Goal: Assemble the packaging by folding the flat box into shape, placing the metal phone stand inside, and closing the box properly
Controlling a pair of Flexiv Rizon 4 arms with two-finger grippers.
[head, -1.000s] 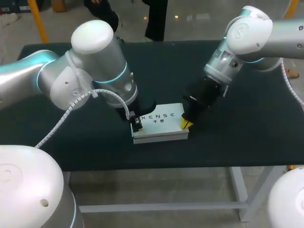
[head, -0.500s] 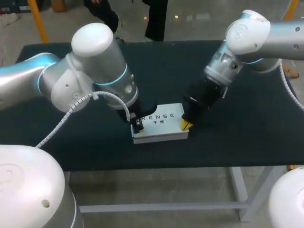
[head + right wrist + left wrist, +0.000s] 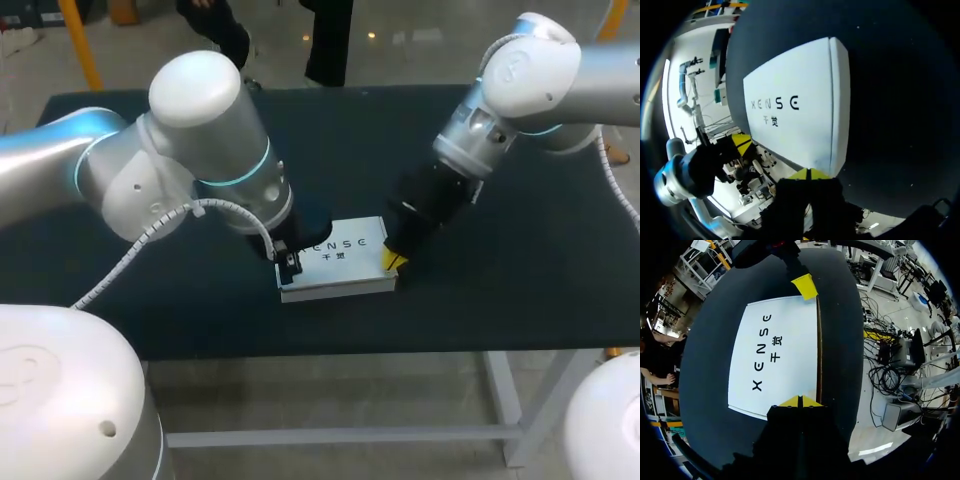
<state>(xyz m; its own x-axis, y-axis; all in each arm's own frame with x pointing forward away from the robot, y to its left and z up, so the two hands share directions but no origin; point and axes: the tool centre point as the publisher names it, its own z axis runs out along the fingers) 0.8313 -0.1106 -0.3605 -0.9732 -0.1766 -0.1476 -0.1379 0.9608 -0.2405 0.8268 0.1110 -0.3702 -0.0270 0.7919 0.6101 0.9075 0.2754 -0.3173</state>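
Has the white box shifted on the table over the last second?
No. The white box sits as far from the table's front edge as before, with the left gripper and right gripper at its two ends.

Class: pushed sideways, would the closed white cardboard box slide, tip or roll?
The white cardboard box probably slides, not tips or rolls: it lies low and broad on the dark table. Its thin card likely dents if squeezed hard.
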